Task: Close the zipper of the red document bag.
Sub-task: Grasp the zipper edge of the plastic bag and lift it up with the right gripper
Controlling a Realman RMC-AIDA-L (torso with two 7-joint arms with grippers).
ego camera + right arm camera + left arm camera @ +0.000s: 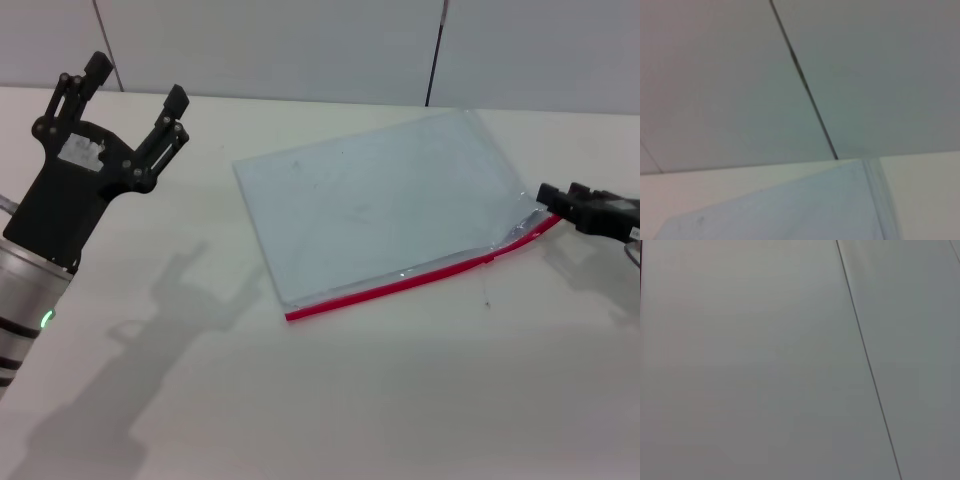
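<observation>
The red document bag (380, 205) lies flat on the white table (330, 400), a translucent pale blue pouch. Its zipper (400, 285), a red strip with a silvery line, runs along the near long edge. Toward the right end the silvery line stands apart from the red strip. My right gripper (548, 197) is at the bag's right corner by the zipper's end, part open, not yet shut on that corner, which is lifted slightly off the table. My left gripper (137, 82) hangs open above the table's far left, well clear of the bag. The right wrist view shows part of the bag (790, 210).
A grey panelled wall (300, 40) rises behind the table's far edge. It fills the left wrist view as wall panels (765, 365) with a dark seam (867, 360). A thin thread (487, 285) hangs off the zipper near the right end.
</observation>
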